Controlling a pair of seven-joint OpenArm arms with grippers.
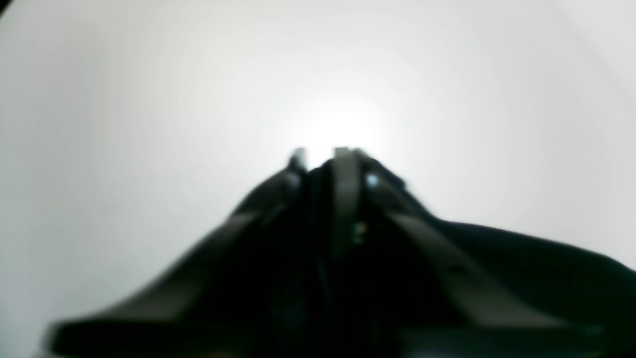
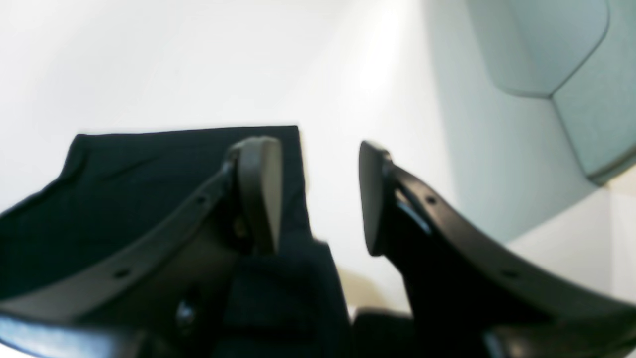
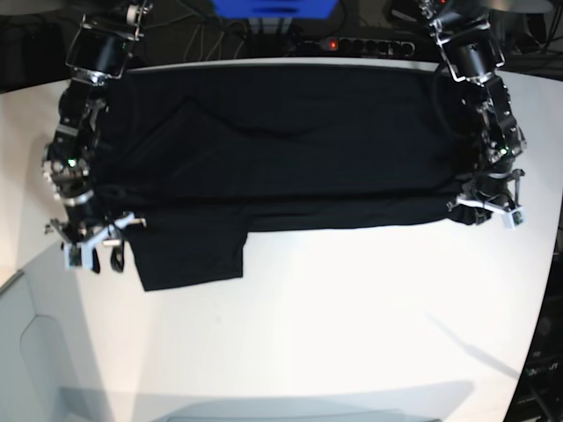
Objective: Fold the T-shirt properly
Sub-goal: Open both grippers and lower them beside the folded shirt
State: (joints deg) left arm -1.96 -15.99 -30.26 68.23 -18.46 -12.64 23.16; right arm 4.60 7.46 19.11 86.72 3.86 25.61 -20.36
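Observation:
The black T-shirt (image 3: pixel 281 141) lies spread plain side up across the far half of the white table (image 3: pixel 334 316). One sleeve (image 3: pixel 189 251) sticks out toward the front at the left. My left gripper (image 3: pixel 464 209), on the right of the base view, is shut on the shirt's front right edge. The blurred left wrist view shows its fingertips (image 1: pixel 320 153) together with black cloth (image 1: pixel 521 258) around them. My right gripper (image 3: pixel 97 258) is open and empty just left of the sleeve. The right wrist view shows it (image 2: pixel 315 194) with jaws wide apart, the sleeve (image 2: pixel 124 184) behind one finger.
A power strip (image 3: pixel 369 44) and cables run behind the table's far edge. A grey panel (image 3: pixel 35 352) stands at the front left corner and also shows in the right wrist view (image 2: pixel 546 49). The table's curved right edge (image 3: pixel 550 264) lies close to my left gripper.

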